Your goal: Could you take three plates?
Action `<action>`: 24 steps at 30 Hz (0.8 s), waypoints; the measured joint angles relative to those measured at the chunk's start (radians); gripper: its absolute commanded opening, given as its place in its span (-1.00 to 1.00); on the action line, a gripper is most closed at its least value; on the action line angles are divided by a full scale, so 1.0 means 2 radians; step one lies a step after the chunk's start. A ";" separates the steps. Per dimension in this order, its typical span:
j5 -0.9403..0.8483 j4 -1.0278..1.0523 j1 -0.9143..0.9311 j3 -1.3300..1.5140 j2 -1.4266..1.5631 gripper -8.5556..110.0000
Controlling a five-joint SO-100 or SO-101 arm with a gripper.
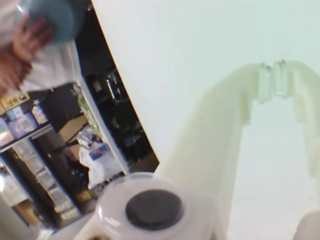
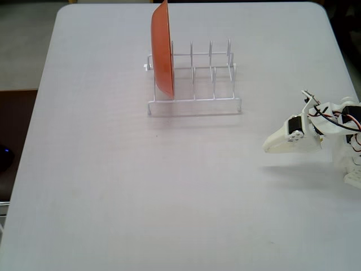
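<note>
The pale desk (image 2: 113,186) fills the fixed view. Near its far edge stands a white wire rack (image 2: 194,79), with an orange-red plate (image 2: 162,48) upright in its leftmost slot; the other slots are bare. At the right edge of that view the white arm (image 2: 333,127) sits folded low, its end effector (image 2: 269,148) pointing left, fingers pressed together and holding nothing. In the wrist view, a person's hand (image 1: 27,42) off the desk holds a light blue plate (image 1: 52,17). The cream-white and yellow plates are not visible.
</note>
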 measured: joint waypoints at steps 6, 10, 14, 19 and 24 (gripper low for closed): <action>0.005 0.000 0.003 0.000 0.000 -0.86; 0.005 0.000 0.004 0.000 0.000 -0.86; 0.005 0.002 0.004 0.000 0.000 -0.86; 0.005 0.002 0.004 0.000 0.000 -0.86; 0.005 0.002 0.004 0.000 0.000 -0.86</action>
